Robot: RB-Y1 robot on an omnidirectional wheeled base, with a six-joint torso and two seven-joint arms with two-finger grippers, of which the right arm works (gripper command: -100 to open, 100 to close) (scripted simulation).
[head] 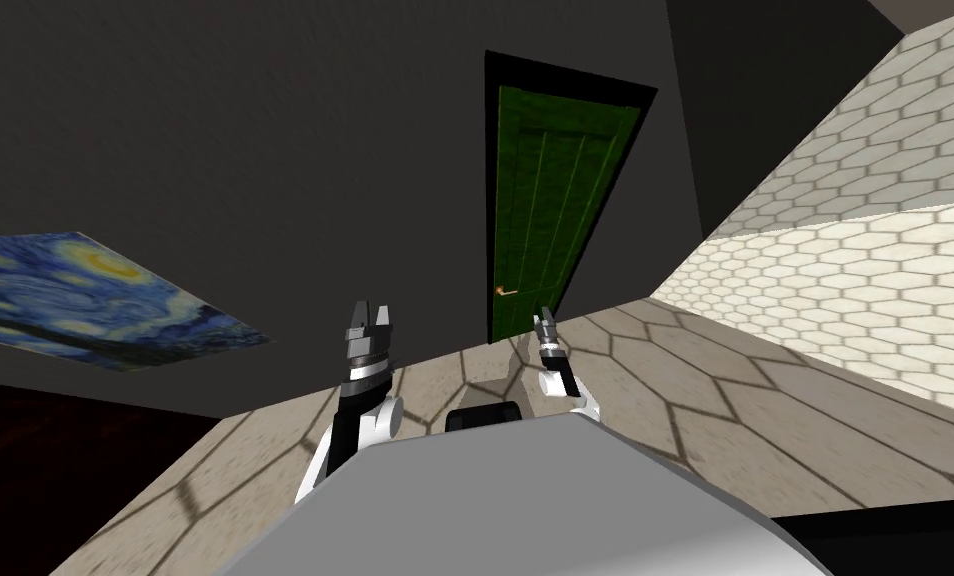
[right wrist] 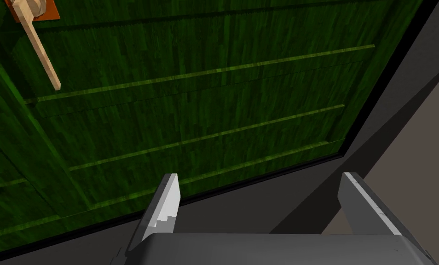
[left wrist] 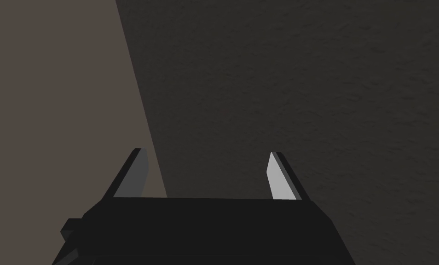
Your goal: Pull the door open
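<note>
In the dark wall (head: 265, 150) ahead, the green door (head: 550, 200) sat in its frame. The right gripper (right wrist: 260, 178) was spread, empty, short of the tan lever handle (right wrist: 41, 50); the left gripper (left wrist: 206, 154) was spread too, empty.

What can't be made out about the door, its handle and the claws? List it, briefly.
- Lever handle: its plate is cut off by the right wrist view's edge; too small for detail in the head view.
- Green door: what lies behind it, hidden by the door itself.
- Right claw, open: its fingertips are too small in the head view to tell how near the door they are.
</note>
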